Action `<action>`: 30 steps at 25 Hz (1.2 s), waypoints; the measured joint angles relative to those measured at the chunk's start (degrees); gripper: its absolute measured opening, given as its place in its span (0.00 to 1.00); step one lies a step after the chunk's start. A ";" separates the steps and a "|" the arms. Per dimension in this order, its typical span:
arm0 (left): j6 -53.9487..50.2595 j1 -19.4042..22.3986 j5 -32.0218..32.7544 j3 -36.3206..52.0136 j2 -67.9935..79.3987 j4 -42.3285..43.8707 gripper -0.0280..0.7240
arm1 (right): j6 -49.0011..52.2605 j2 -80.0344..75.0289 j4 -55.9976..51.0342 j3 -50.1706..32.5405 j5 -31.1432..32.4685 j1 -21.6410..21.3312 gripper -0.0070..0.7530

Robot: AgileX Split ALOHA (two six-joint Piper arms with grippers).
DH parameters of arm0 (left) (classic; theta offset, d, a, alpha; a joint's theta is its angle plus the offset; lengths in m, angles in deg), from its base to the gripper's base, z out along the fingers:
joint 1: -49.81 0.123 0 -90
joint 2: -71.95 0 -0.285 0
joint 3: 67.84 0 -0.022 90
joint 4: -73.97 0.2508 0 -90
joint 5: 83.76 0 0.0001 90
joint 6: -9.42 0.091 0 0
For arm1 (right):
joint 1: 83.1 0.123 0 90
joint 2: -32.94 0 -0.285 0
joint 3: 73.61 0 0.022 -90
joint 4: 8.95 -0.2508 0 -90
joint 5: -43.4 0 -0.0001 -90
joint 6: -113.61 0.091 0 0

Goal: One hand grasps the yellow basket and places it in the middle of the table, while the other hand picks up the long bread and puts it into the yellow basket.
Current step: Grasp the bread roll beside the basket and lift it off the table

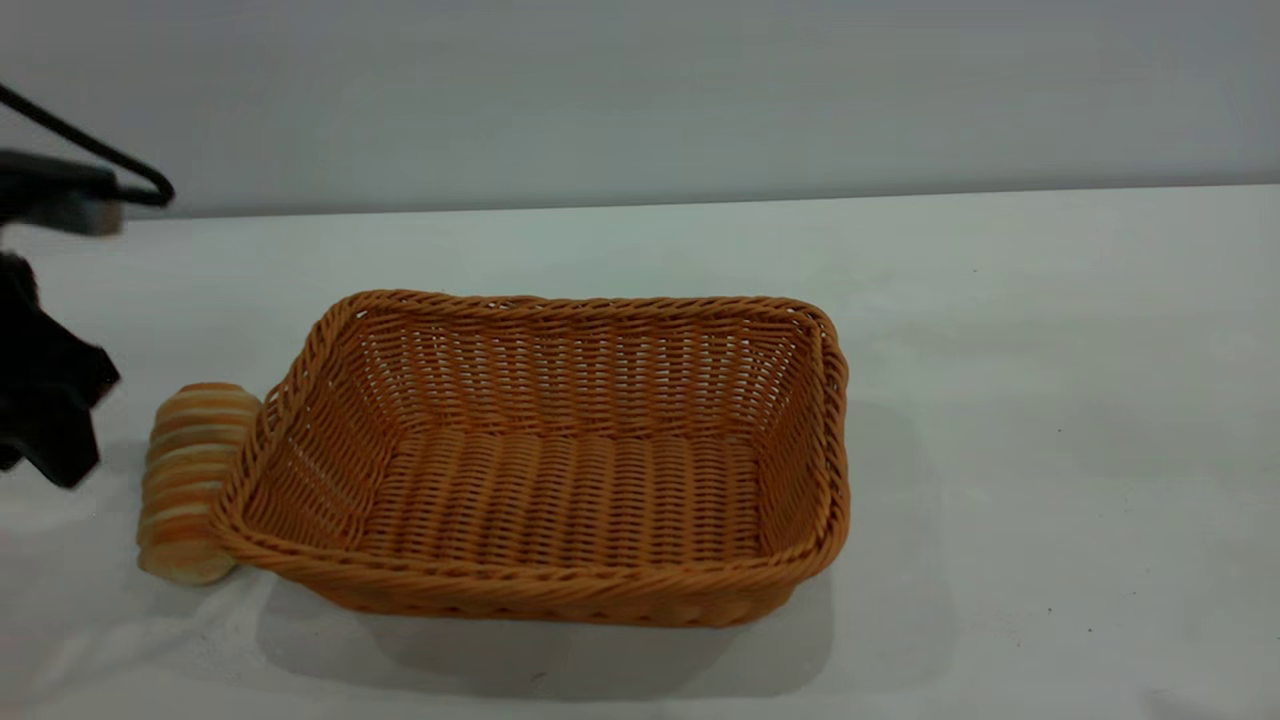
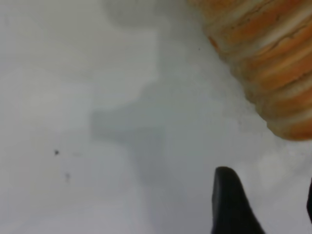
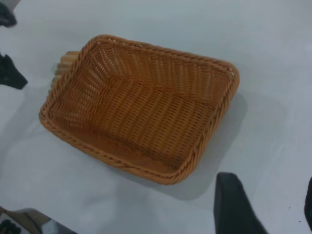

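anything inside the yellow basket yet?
Nothing: the yellow basket shows only its bare woven floor. The long bread lies on the table against its outer left wall, near the left end effector. The near wall's inner foot is hidden.

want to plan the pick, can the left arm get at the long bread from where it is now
Probably yes: the left pincer hangs open just beside the long bread with bare table between them. The yellow basket crowds only the bread's far side.

I see a plain, unmarked grey-white wall point(image 1: 640, 90) behind the work surface. The white table point(image 1: 1050, 350) meets it along a straight, slightly tilted rear edge. I note soft, diffuse lighting, faint shadows and a few tiny dark specks point(image 1: 1060, 431) on the surface.
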 joint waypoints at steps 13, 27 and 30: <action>2.36 -0.36 -11.50 -0.12 4.60 -0.05 0.65 | -0.27 0.00 0.00 0.00 -0.10 0.00 0.50; 4.57 -5.30 -17.06 -0.12 7.90 -0.05 0.62 | -0.43 0.00 -0.22 0.00 -0.10 0.00 0.50; 4.64 -5.30 -17.05 -0.18 9.50 -0.05 0.62 | -0.43 0.00 -0.22 0.00 -0.10 0.00 0.50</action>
